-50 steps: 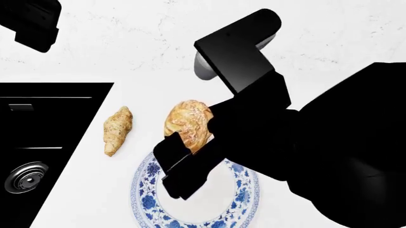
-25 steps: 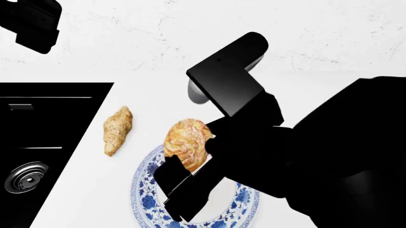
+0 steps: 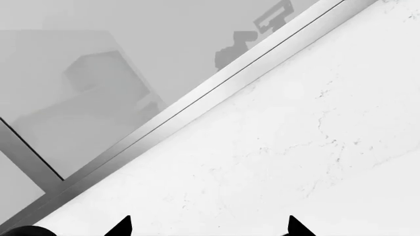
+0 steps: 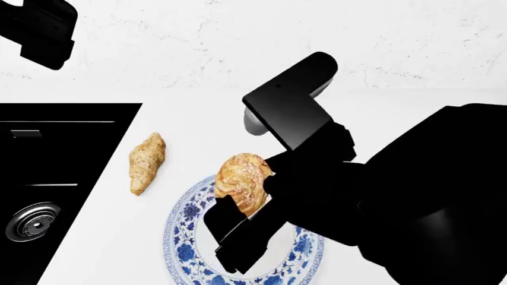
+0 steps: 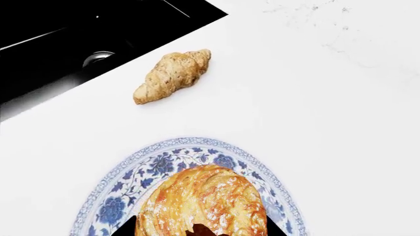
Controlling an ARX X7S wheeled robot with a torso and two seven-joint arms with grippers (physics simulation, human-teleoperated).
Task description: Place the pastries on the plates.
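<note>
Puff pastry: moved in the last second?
Yes. The puff, held in the right gripper, has come down from beside the croissant to over the blue plate's rim.

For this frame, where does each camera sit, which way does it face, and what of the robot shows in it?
Head view: on the robot's head, looking down on the white counter and black sink; left gripper and right gripper show.
Left wrist view: near the left gripper, facing the marbled wall and the glossy grey panels above it; only two fingertips show.
Right wrist view: near the right gripper, facing down at the puff pastry over the blue floral plate; only fingertip corners show.
Shared by head and right wrist views: puff, plate, croissant, sink.
</note>
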